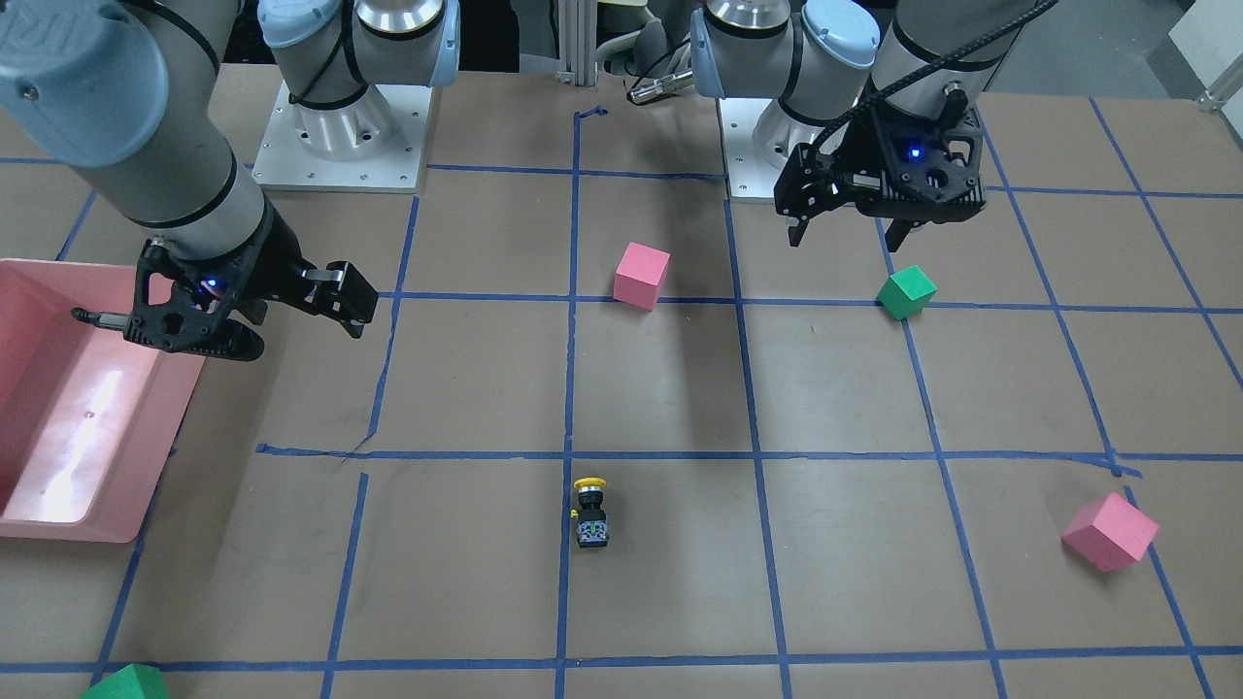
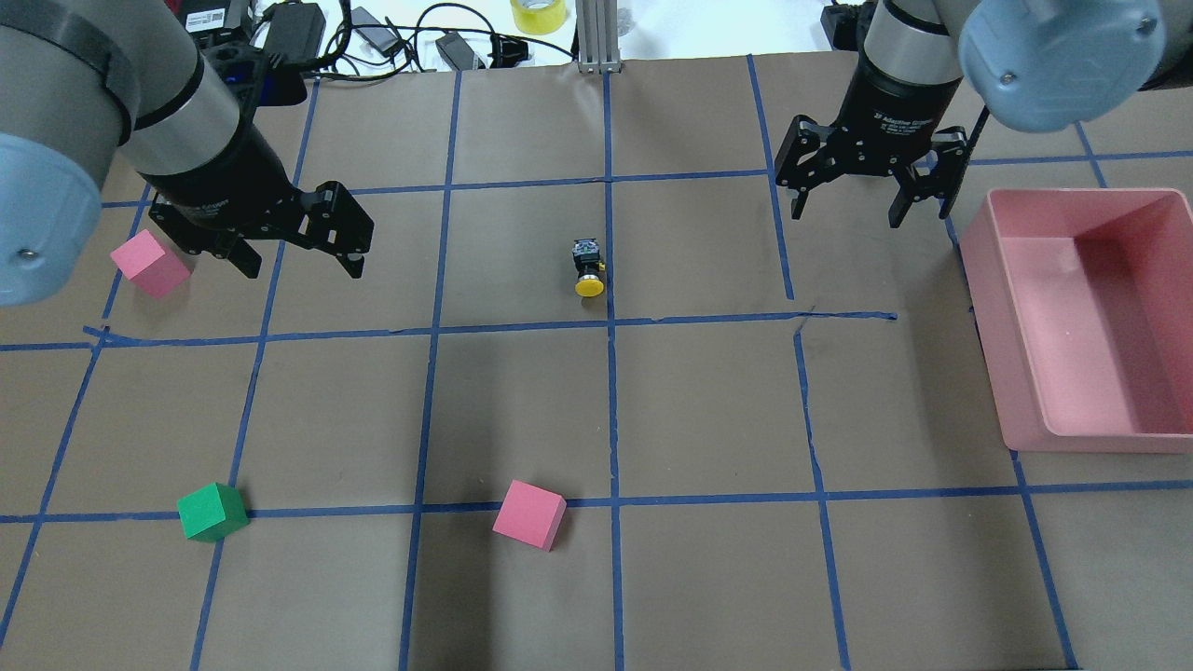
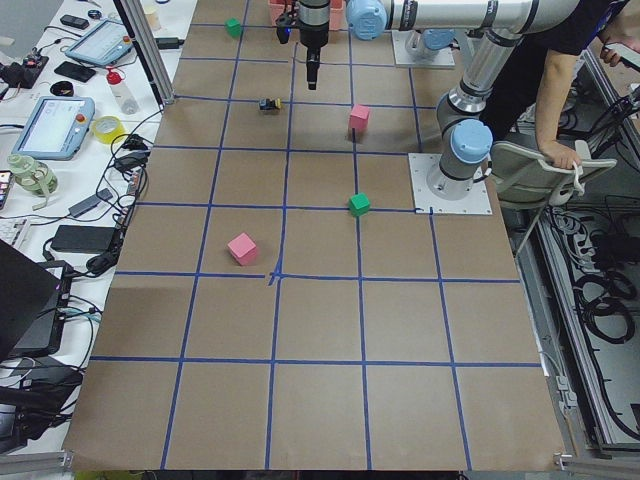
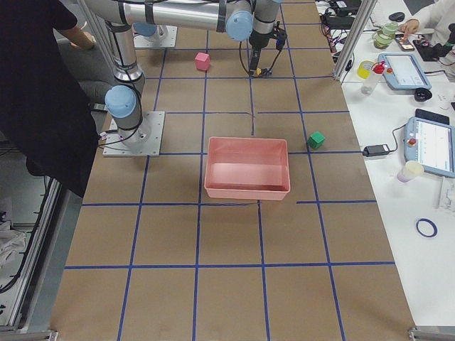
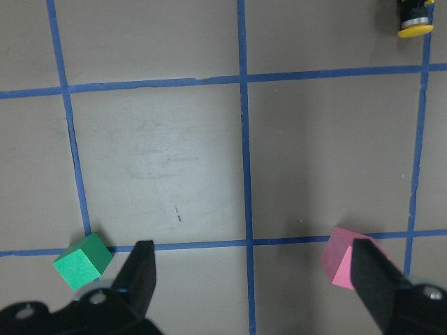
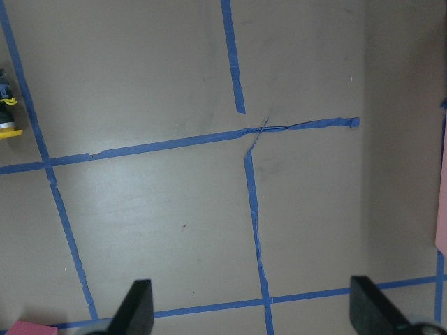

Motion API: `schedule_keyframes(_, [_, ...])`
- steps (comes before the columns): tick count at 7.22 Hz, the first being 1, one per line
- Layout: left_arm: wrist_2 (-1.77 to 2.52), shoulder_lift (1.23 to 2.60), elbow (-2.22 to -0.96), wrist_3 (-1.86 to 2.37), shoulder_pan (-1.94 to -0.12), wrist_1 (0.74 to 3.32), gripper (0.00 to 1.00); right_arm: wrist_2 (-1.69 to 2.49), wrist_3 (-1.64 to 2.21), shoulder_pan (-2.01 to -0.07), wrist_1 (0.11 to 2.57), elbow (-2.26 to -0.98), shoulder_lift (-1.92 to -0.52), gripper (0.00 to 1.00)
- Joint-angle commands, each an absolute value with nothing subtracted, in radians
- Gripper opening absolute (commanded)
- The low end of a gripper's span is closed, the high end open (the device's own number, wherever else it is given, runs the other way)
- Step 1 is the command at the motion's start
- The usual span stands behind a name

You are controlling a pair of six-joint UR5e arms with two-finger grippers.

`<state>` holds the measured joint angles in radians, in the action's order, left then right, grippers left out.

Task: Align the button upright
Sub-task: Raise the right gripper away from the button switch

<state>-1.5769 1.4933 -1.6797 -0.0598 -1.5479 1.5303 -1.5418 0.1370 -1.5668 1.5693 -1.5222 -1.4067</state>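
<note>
The button (image 1: 590, 513) lies on its side near the table's middle, on a blue tape line. Its yellow cap points toward the robot and its square base points away. It also shows in the overhead view (image 2: 587, 267), at the top right of the left wrist view (image 5: 415, 17) and at the left edge of the right wrist view (image 6: 7, 115). My left gripper (image 2: 300, 266) is open and empty, hovering well to the button's left. My right gripper (image 2: 848, 214) is open and empty, hovering to the button's right, beside the pink tray.
A pink tray (image 2: 988, 280) stands at the table's right side. One pink cube (image 2: 149, 263) sits by my left gripper and another (image 2: 529, 514) lies nearer the robot. A green cube (image 2: 212, 512) lies at the near left. Another green cube (image 1: 126, 684) sits at the far edge.
</note>
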Motion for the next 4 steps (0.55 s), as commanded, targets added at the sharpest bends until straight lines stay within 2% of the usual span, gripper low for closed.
schedule_keyframes(1, [-1.577,1.493,-1.68,-0.06,-1.549,1.531,1.0,-1.543,0.132,-1.566,1.572,-1.523,-1.407,1.0])
schedule_keyframes(4, [-1.577,1.493,-1.68,-0.06,-1.551,1.531,1.0,-1.545,0.133,-1.566,1.583,-1.523,-1.407,1.0])
